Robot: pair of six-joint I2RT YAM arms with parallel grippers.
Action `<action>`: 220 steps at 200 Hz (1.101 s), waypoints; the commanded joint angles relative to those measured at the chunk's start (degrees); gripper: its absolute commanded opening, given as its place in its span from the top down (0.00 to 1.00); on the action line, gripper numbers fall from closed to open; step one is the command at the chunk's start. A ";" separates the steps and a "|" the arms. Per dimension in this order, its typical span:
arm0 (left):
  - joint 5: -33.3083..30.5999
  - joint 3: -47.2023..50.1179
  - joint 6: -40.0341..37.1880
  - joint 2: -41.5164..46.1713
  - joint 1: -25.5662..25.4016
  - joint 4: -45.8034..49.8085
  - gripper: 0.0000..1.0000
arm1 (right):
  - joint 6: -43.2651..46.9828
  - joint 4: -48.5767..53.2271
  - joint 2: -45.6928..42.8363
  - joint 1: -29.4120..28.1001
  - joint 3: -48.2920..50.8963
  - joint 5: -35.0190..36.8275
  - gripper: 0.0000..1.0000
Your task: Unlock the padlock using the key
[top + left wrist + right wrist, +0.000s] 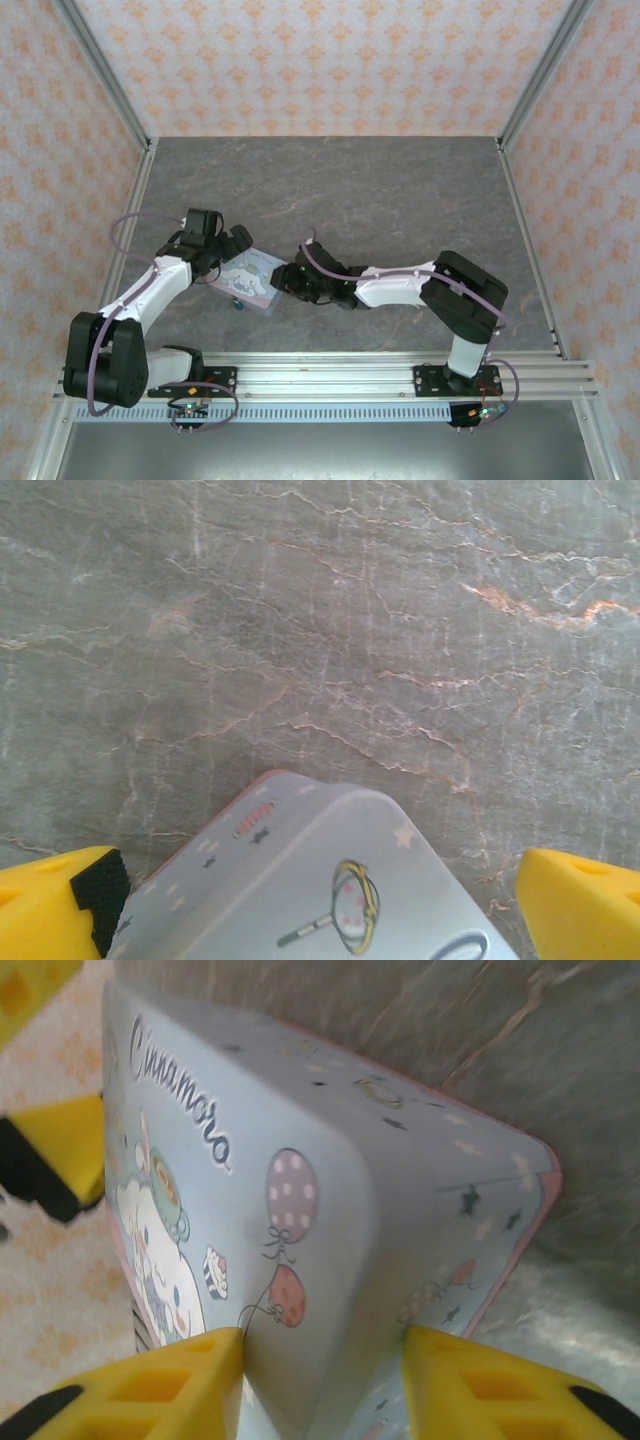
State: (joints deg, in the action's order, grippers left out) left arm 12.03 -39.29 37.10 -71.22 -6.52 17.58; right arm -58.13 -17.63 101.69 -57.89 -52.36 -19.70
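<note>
Padlock [238, 303]: tiny blue speck, probably it, view poor. It hangs close to the counter's near edge, left of middle, on the near side of the tin [250, 275]. Likely light, hard, slick metal with a thin shackle, so pinch the body on its flat faces. Key likely thin and slippery too. Tin: stiff, light, smooth paint, could slide. Right gripper [325, 1360] jaws clamped across 1 tin corner, pads on 2 faces. Left gripper [320, 890] farther back, jaws wide apart, straddling the tin's far corner.
</note>
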 commanded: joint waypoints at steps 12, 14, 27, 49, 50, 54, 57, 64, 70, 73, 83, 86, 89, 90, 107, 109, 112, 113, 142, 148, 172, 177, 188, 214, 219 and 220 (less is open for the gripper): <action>4.96 1.34 5.86 -0.33 -6.15 -4.38 0.00 | -0.09 -1.32 0.63 3.43 -2.06 2.54 0.59; 4.83 1.28 6.09 -0.46 -6.47 -4.68 0.00 | -0.04 -1.10 0.62 3.69 -2.11 2.69 0.59; 4.06 0.69 7.34 -2.11 -8.85 -6.55 0.00 | 0.39 -0.16 0.00 5.63 -1.94 3.09 0.59; 3.71 -1.98 8.90 -6.82 -12.13 -8.83 0.00 | 2.18 2.53 -1.49 8.89 -1.68 3.91 0.59; 3.66 -2.09 8.97 -7.04 -12.34 -8.99 0.00 | 2.25 2.69 -1.53 9.04 -1.64 3.98 0.59; 3.55 -2.61 9.18 -7.84 -12.92 -9.39 0.00 | 2.63 3.30 -1.88 9.58 -1.54 4.18 0.59; 3.53 -3.04 9.46 -8.55 -13.37 -9.72 0.00 | 2.79 3.72 -2.10 9.96 -1.41 4.31 0.59; 3.39 -3.90 9.99 -9.83 -14.46 -10.43 0.00 | 3.34 4.44 -2.67 10.89 -1.13 4.32 0.59; 3.22 -4.57 10.37 -11.03 -15.35 -10.98 0.00 | 3.82 5.11 -3.22 11.66 -0.72 4.45 0.59; 3.13 -4.96 10.55 -11.54 -15.79 -11.21 0.00 | 3.88 5.48 -3.47 12.06 -0.53 4.51 0.59; 2.62 -6.32 11.00 -13.11 -17.27 -11.87 0.00 | 3.99 6.02 -4.51 13.15 0.62 4.97 0.58; 2.57 -6.66 11.12 -13.58 -17.69 -12.02 0.00 | 4.07 6.10 -4.86 13.49 1.04 5.02 0.58; 2.48 -6.95 11.26 -14.04 -18.10 -12.15 0.00 | 3.96 6.11 -5.22 13.77 1.48 5.17 0.58; 2.48 -7.08 11.25 -14.21 -18.27 -12.23 0.00 | 3.93 6.11 -5.34 13.85 1.56 5.19 0.58; 2.00 -8.92 12.08 -16.76 -20.22 -13.46 0.00 | 4.07 6.20 -7.32 15.14 4.04 6.08 0.57; 1.98 -9.08 12.22 -17.04 -20.49 -13.67 0.00 | 4.05 6.27 -7.52 15.34 4.33 6.19 0.57; 2.01 -9.42 12.39 -17.50 -20.79 -13.94 0.00 | 4.01 6.29 -7.88 15.53 4.72 6.44 0.57; 1.98 -9.50 12.47 -17.65 -20.89 -13.96 0.00 | 4.00 6.33 -7.98 15.62 4.85 6.52 0.57; 2.11 -12.66 13.82 -21.52 -23.67 -15.35 0.00 | 4.25 6.82 -10.70 17.73 8.09 8.01 0.56; 2.09 -13.21 14.02 -22.10 -24.10 -15.62 0.00 | 4.16 6.81 -11.02 18.20 8.49 8.09 0.56; 1.98 -14.79 14.99 -23.93 -25.63 -16.26 0.00 | 4.38 7.32 -11.94 19.54 9.12 8.18 0.55; 1.90 -15.02 15.04 -24.13 -25.86 -16.41 0.00 | 4.42 7.47 -11.99 19.73 9.06 8.12 0.55; 1.72 -15.28 15.20 -24.50 -26.11 -16.35 0.00 | 4.59 7.82 -12.09 20.07 8.94 8.10 0.55; 0.11 -15.60 14.80 -24.28 -26.13 -15.53 0.00 | 5.36 8.40 -12.64 20.44 8.59 7.49 0.46; -0.41 -15.69 14.47 -24.08 -26.05 -15.17 0.00 | 5.66 8.72 -12.99 20.44 8.59 7.62 0.42; -0.51 -15.71 14.39 -24.02 -26.02 -15.06 0.00 | 5.70 8.87 -13.04 20.45 8.59 7.64 0.41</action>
State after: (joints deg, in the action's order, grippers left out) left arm 8.95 -53.32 50.11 -94.80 -30.41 4.10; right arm -53.98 -10.59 90.24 -36.93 -43.81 -10.02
